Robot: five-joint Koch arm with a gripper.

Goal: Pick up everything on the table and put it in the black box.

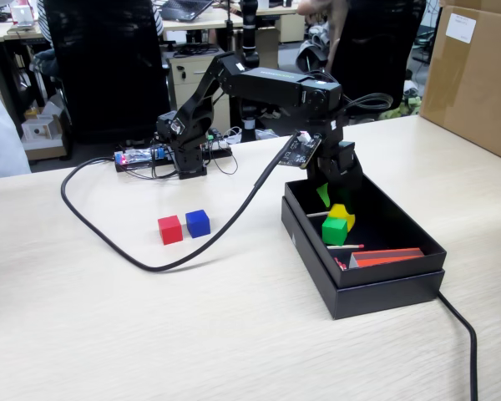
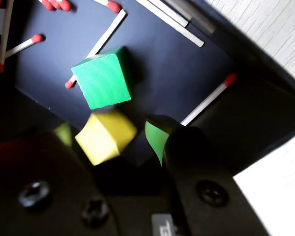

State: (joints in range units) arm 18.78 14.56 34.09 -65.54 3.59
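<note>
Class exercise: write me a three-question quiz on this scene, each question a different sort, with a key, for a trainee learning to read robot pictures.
1. True or false: the red cube lies inside the black box.
2. How many cubes are in the box? A) one B) two C) four
3. Fill in: beside the red cube on the table sits the ____ cube.

Key:
1. False: it rests on the table.
2. B: the green cube and the yellow cube, which lies between the fingers of the open gripper.
3. Blue.
</note>
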